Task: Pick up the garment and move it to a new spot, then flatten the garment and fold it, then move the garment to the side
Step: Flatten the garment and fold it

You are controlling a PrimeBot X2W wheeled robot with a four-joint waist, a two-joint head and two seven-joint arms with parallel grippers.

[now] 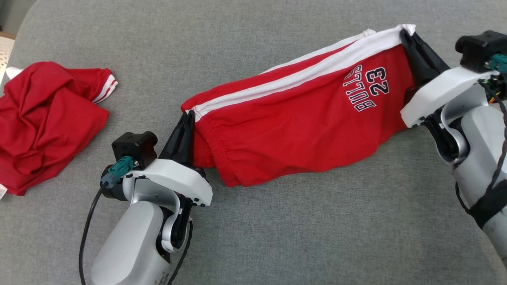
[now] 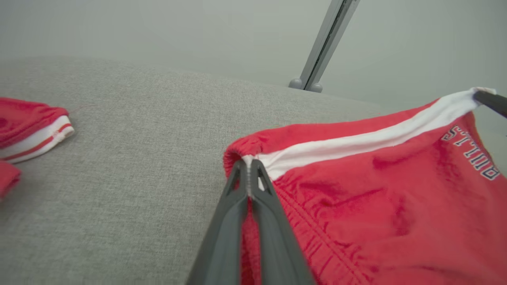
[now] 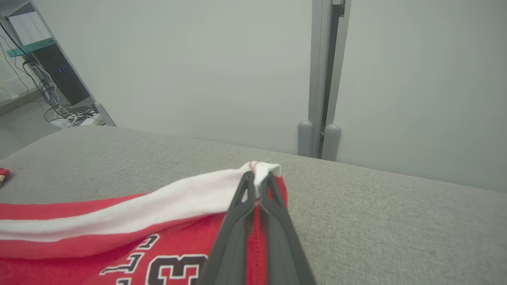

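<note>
The garment (image 1: pixel 301 118) is a pair of red shorts with a white side stripe and "BULLS 23" printed on it. It hangs stretched between my two grippers above the grey cushion, its lower edge sagging onto the surface. My left gripper (image 1: pixel 189 115) is shut on the waistband corner (image 2: pixel 250 164). My right gripper (image 1: pixel 406 33) is shut on the hem corner by the white stripe (image 3: pixel 259 174). The far tip of the right gripper (image 2: pixel 491 101) also shows in the left wrist view.
A second red garment (image 1: pixel 43 118) with a striped cuff (image 2: pixel 43 136) lies crumpled at the left edge of the grey cushion (image 1: pixel 277 237). A pale wall with a grey post (image 3: pixel 323 79) stands behind the cushion. Cables and a shelf (image 3: pixel 47 79) sit at the far left.
</note>
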